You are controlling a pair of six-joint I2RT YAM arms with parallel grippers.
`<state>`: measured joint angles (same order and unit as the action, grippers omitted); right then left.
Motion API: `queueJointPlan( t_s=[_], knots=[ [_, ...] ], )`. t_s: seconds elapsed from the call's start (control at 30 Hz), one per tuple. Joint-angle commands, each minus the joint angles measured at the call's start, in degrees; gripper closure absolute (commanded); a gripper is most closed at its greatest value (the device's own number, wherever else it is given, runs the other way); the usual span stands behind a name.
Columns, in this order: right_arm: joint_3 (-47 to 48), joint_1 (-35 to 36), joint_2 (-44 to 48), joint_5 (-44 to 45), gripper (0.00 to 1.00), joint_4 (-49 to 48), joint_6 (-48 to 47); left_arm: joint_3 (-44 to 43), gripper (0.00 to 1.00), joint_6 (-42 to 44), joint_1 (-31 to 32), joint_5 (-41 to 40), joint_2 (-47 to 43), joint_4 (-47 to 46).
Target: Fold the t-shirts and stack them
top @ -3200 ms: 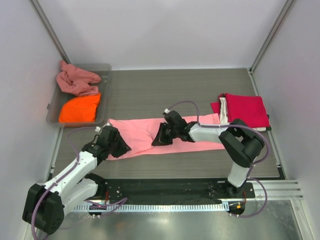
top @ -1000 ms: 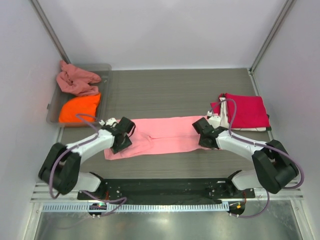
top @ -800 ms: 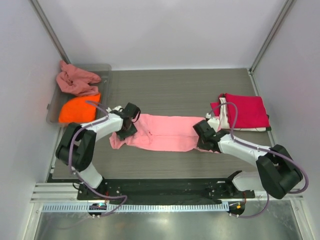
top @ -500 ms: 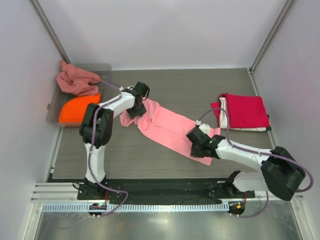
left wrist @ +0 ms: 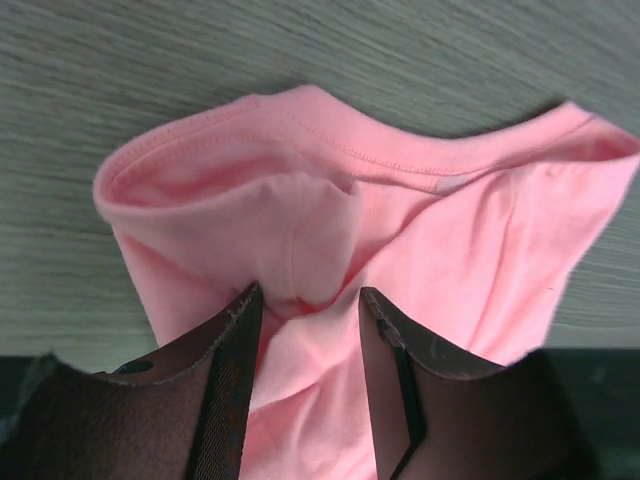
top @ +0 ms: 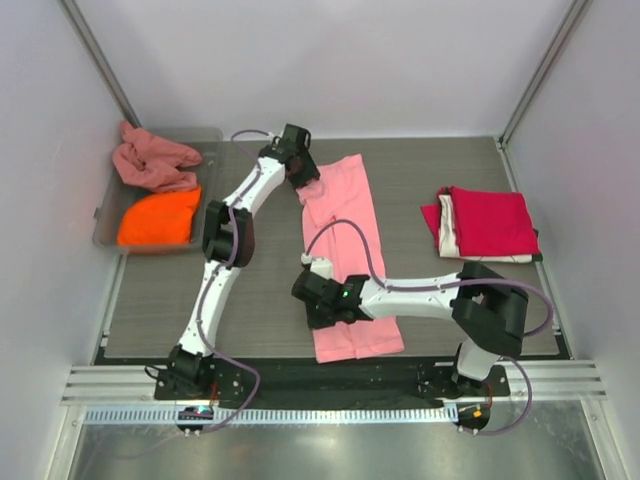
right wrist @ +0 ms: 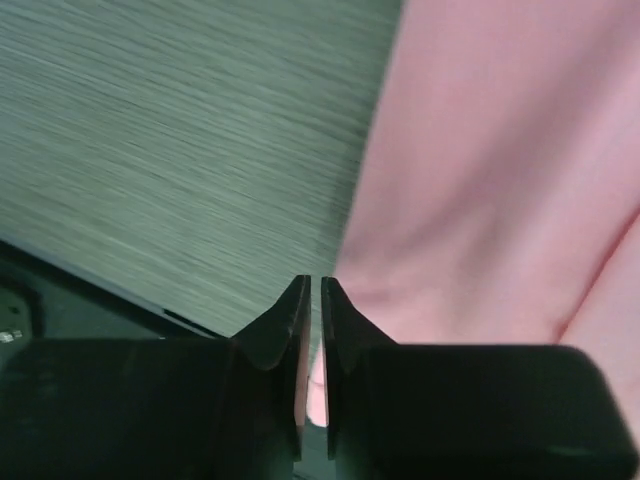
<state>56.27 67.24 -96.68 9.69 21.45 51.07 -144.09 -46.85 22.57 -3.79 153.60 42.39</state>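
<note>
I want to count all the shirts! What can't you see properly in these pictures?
Top view: anything beneath the red t-shirt, which covers its pile; only a white edge shows.
Top view: anything under the orange t-shirt and dusty rose t-shirt in the tray.
Right wrist view: light pink t-shirt blurred, mostly cut off.

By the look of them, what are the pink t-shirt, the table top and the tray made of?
The pink t-shirt: soft matte knit, likely cotton jersey; stitched hem, limp folds. The table top: grey wood-grain laminate, probably; fine straight streaks, matte. The tray: grey plastic, apparently; smooth moulded rim.
</note>
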Motion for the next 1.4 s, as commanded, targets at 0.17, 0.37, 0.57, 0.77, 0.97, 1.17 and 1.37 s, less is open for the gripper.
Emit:
queueJointPlan(
  t_s=[0.17,0.37,0.57,0.77,0.97,1.17,1.37],
  knots=[
    [6.05,-8.16,11.51,-1.15,0.64,0.25,-7.56,12.42,0.43,-1.76,-8.77,15.74,-4.00,-13.73],
    [5.77,-28.72,13.90,-8.90,0.65,0.43,-16.08,14.17,0.31,2.11,-9.12,17.32,-8.57,-14.53],
    [11.30,-42.80,5.31,-17.51,0.53,-1.76,-21.97,30.86,0.12,5.01,-8.15,18.12,-20.61,-23.58],
    [14.75,-48.78,-4.12,-23.49,0.50,-2.38,-23.30,46.93,0.12,5.81,-7.80,14.52,-33.60,-25.95],
    [10.98,-48.79,-4.92,-24.98,0.47,-2.82,-24.17,52.69,0.19,4.58,-7.71,11.26,-37.50,-24.82],
    [5.26,-48.78,-4.04,-26.65,0.50,-3.87,-24.26,43.82,0.34,4.22,-8.15,10.56,-28.28,-18.14],
    [0.17,-48.70,-1.15,-27.27,0.52,-4.14,-24.79,39.51,0.39,3.61,-8.77,10.21,-22.39,-18.05]
  ],
)
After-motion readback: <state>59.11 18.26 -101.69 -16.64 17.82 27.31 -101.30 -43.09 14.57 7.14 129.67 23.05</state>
